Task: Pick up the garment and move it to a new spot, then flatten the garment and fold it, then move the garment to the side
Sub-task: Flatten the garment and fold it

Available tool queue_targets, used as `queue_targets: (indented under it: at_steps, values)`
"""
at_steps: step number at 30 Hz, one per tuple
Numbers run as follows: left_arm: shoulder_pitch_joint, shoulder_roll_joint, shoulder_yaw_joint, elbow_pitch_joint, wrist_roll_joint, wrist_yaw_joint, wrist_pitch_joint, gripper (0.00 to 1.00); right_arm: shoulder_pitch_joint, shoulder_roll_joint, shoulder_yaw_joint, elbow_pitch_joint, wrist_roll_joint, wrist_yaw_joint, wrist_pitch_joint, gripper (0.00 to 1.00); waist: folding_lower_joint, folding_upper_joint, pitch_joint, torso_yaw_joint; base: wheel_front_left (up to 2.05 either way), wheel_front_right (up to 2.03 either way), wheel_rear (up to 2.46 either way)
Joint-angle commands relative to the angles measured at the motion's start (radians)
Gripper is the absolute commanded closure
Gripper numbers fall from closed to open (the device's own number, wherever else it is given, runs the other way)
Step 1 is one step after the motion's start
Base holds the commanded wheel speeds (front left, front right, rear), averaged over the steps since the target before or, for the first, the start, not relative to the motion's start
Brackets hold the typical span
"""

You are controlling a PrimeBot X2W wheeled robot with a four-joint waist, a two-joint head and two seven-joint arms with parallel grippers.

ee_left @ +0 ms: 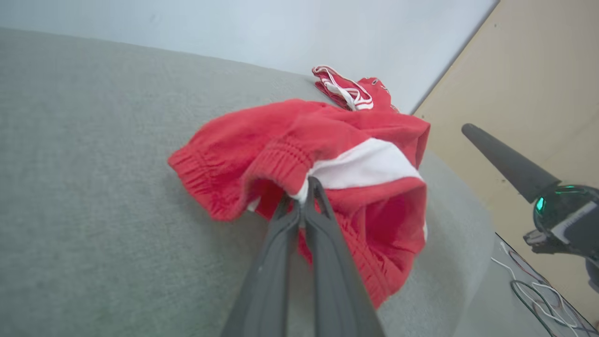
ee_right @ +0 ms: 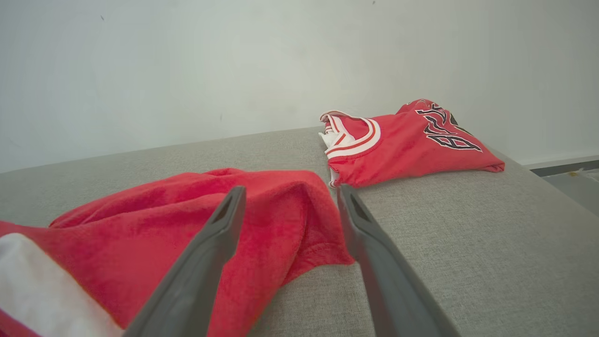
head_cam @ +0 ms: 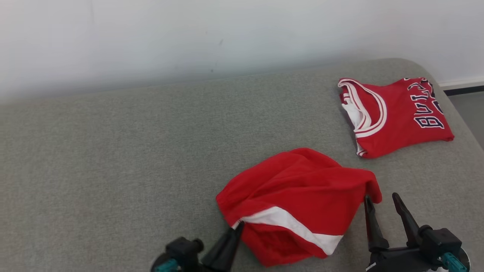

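- Head view, item one: crumpled red fabric shorts with a white side stripe and an elastic waistband [head_cam: 298, 189]. They lie in a heap on the grey upholstered surface [head_cam: 113, 151], near its front edge and a little to my right of centre.
- Item two: folded red jersey with white-and-navy trim and dark lettering [head_cam: 397, 117]. It sits flat at the far right corner, apart from the shorts. I judge it a finished piece and no part of the present step.
- Left claw [head_cam: 236, 230]: pressed together, pinching the shorts at the near edge where the white stripe meets the waistband. The left wrist view shows the fingers meeting on the gathered cloth.
- Right claw [head_cam: 381, 200]: spread wide. In the right wrist view its fingers stand either side of the shorts' right-hand corner with nothing pinched between them.
- Done, as I read it: one hold on the cloth, and the second claw placed for its own.
- Not yet done: the shorts are only partly lifted, their near edge held off the surface, and in the same bunched heap.
- Left to do: close the right claw, lift and carry to a new spot, spread flat, fold, then set aside.
- Standing: at the very start of the first step.
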State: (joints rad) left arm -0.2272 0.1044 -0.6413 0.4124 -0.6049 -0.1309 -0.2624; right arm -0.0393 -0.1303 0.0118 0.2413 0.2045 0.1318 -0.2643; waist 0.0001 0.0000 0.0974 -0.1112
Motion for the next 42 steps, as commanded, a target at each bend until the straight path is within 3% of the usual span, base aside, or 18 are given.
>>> queue_targets:
  at_steps: [1,7,15,18,25,26,27,28,29,38,41,42]
  values:
    - [-0.007,0.016,0.021,-0.018,0.020,0.001,-0.001,1.00,0.008,0.004,-0.003,-0.001,-0.003,-0.002,-0.001,0.00,-0.0001,0.0000,-0.001,0.019,0.00,0.00,0.00]
    - [-0.025,0.110,0.107,-0.113,0.075,0.001,-0.001,1.00,0.015,0.010,0.001,0.008,0.000,-0.002,-0.001,0.00,-0.0001,0.0000,-0.015,0.071,0.00,0.00,0.00]
    - [0.031,0.255,0.093,-0.138,0.124,0.001,-0.001,1.00,0.021,0.019,0.014,0.033,0.010,-0.002,-0.001,0.00,-0.0001,0.0000,-0.026,0.086,0.00,0.00,0.00]
    - [0.061,0.263,0.049,-0.101,0.126,0.001,-0.002,1.00,0.024,0.019,0.013,0.039,0.015,-0.002,-0.001,0.00,-0.0001,0.0000,-0.025,0.083,0.00,0.00,0.00]
    - [0.103,0.220,0.028,0.006,0.080,0.001,-0.002,1.00,0.036,0.009,0.004,0.044,0.018,-0.002,-0.001,0.00,-0.0001,0.0000,-0.039,0.091,0.00,0.00,0.00]
    - [0.104,0.213,0.045,0.004,0.075,0.001,-0.002,0.75,0.037,0.008,0.002,0.042,0.019,-0.002,-0.001,0.00,-0.0001,0.0000,-0.042,0.095,0.00,0.00,0.00]
    - [0.104,0.213,0.045,0.004,0.075,0.001,-0.002,0.75,0.037,0.008,0.002,0.042,0.019,-0.002,-0.001,0.00,-0.0001,0.0000,-0.042,0.095,0.00,0.00,0.00]
    - [0.105,0.207,0.067,-0.006,0.074,0.001,-0.001,0.53,0.040,0.009,-0.002,0.041,0.020,-0.002,-0.001,0.00,-0.0001,0.0000,-0.046,0.102,0.00,0.00,0.00]
    - [0.111,0.201,0.091,-0.019,0.070,0.001,-0.001,0.00,0.044,0.009,-0.003,0.040,0.020,-0.002,-0.001,0.00,-0.0001,0.0000,-0.050,0.108,0.00,0.00,0.00]
    - [0.180,0.175,0.217,-0.143,0.089,0.001,-0.001,0.00,0.061,0.009,0.006,0.041,0.026,-0.002,-0.001,0.00,-0.0001,0.0000,-0.071,0.158,0.00,0.00,0.00]
    - [0.214,0.150,0.297,-0.172,0.117,0.001,-0.001,0.00,0.067,0.006,0.010,0.040,0.030,-0.002,-0.001,0.00,-0.0001,0.0000,-0.071,0.166,0.00,0.00,0.00]
    - [0.233,0.123,0.363,-0.193,0.159,0.003,-0.001,0.00,0.080,-0.005,0.014,0.041,0.039,-0.002,-0.001,0.00,-0.0001,0.0000,-0.070,0.169,0.00,0.00,0.00]
